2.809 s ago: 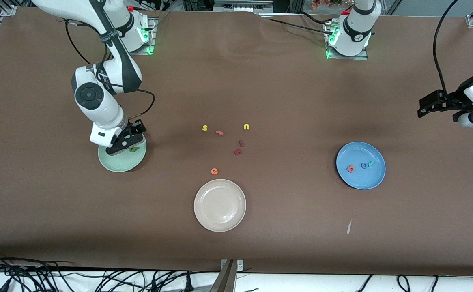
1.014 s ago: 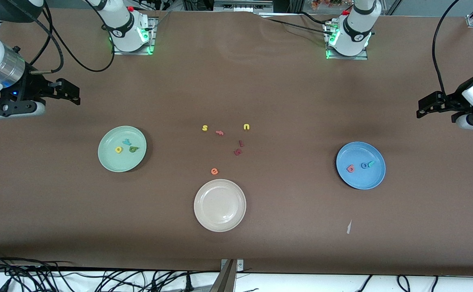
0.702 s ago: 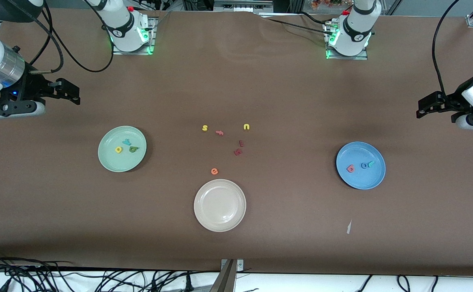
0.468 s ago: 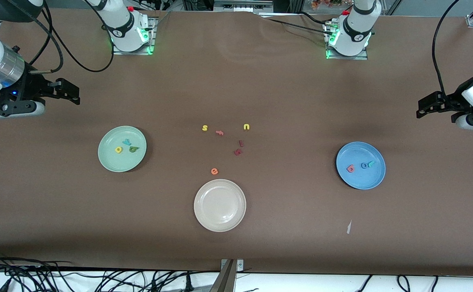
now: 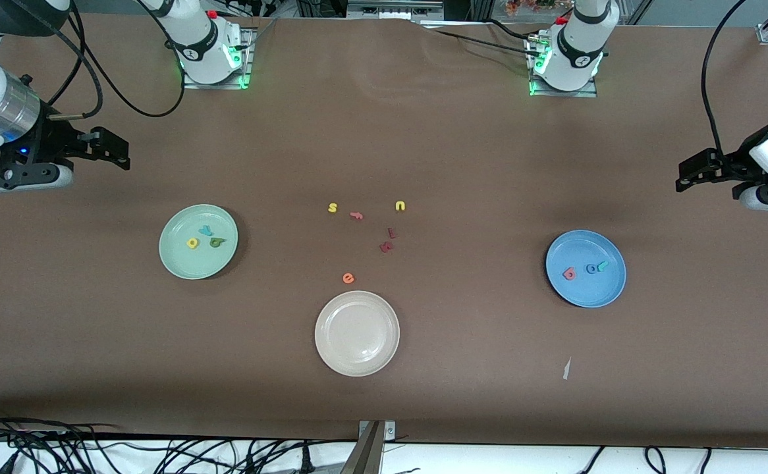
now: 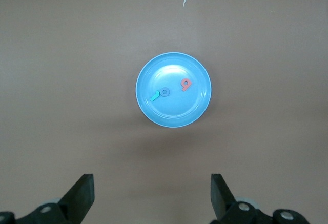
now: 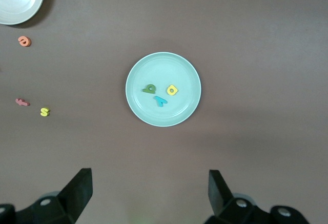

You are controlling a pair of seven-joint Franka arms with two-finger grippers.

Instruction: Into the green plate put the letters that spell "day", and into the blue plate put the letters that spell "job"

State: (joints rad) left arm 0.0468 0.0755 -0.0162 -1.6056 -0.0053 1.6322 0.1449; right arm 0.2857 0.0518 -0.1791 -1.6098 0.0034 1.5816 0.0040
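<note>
The green plate (image 5: 176, 263) holds a yellow round-bowled letter (image 5: 192, 243), a teal "y" (image 5: 206, 230) and a green letter (image 5: 216, 241). In the blue plate (image 5: 585, 293) lie a salmon "b" (image 5: 568, 273), a blue "o" (image 5: 592, 268) and a teal "j" (image 5: 603, 265) that touches the "o". My right gripper (image 5: 120, 153) hangs open and empty high over the table at the right arm's end, looking down on the green plate (image 7: 154, 114). My left gripper (image 5: 684, 176) is open and empty at the left arm's end, above the blue plate (image 6: 174, 114).
An empty cream plate (image 5: 356, 359) sits mid-table, nearer the front camera. Loose letters lie just farther from it: orange "e" (image 5: 348, 278), yellow "s" (image 5: 332, 208), salmon "f" (image 5: 356, 215), yellow "u" (image 5: 400, 206), two dark red letters (image 5: 391, 232). A white scrap (image 5: 566, 368) lies near the front edge.
Since the oldest frame my right gripper has lifted off the green plate and pulled back to its end of the table, leaving the green letter there. Nothing moves over the last second.
</note>
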